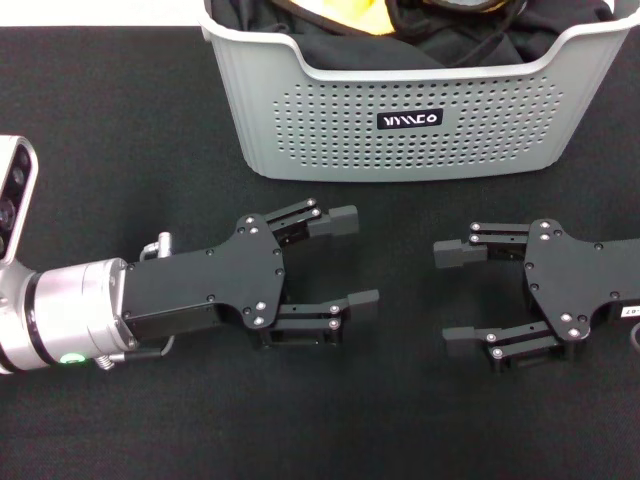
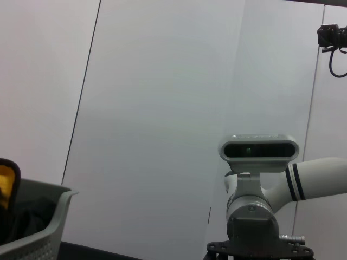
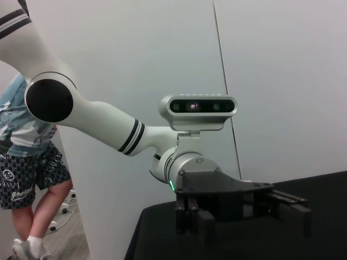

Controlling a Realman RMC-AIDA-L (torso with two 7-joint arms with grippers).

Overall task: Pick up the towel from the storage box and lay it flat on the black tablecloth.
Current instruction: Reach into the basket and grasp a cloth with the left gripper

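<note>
The light grey storage box stands at the far middle of the black tablecloth. Inside it lie bunched black cloths and a bright yellow patch of the towel at its far edge. The box rim and a yellow bit of towel show in the left wrist view. My left gripper is open, well above the cloth in front of the box. My right gripper is open, facing it. The left gripper also shows in the right wrist view.
The tablecloth covers the whole table around both grippers. A person in a patterned shirt and shorts stands beyond the table edge in the right wrist view. Pale wall panels stand behind.
</note>
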